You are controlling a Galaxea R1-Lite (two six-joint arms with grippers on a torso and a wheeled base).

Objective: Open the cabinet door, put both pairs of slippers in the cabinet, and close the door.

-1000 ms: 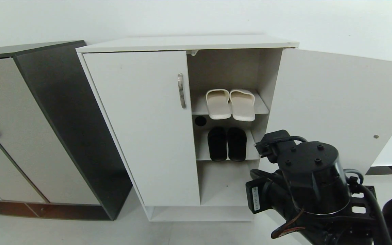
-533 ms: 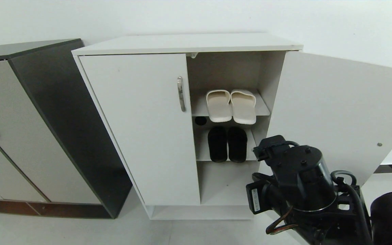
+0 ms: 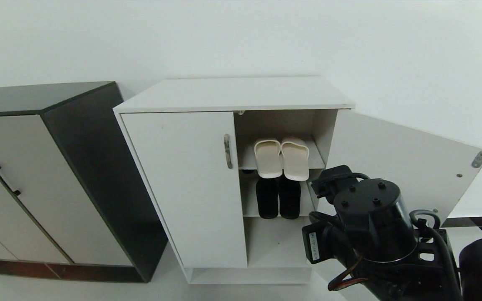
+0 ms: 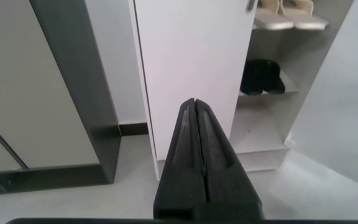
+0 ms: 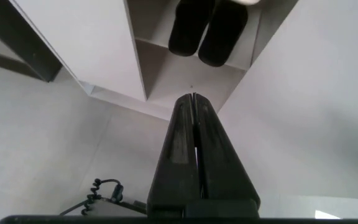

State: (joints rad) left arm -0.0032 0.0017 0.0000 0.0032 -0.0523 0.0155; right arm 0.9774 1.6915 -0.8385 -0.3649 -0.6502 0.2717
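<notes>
The white cabinet (image 3: 191,188) stands with its right door (image 3: 396,163) swung wide open and its left door shut. Inside, cream slippers (image 3: 282,158) rest on the upper shelf and black slippers (image 3: 278,197) on the shelf below; both pairs also show as cream slippers (image 4: 289,9) and black slippers (image 4: 263,76) from the left wrist. My right arm hangs low in front of the open door. My right gripper (image 5: 194,99) is shut and empty, below the black slippers (image 5: 208,28). My left gripper (image 4: 194,104) is shut and empty, facing the shut left door (image 4: 191,62).
A dark cabinet with pale doors (image 3: 36,184) stands close to the left of the white one. Light floor (image 3: 98,290) stretches in front of both. A plain wall rises behind them.
The whole head view has shifted: the cabinets now appear smaller and lower in the picture, so the camera has moved back. The slippers and the open door stay as they were.
</notes>
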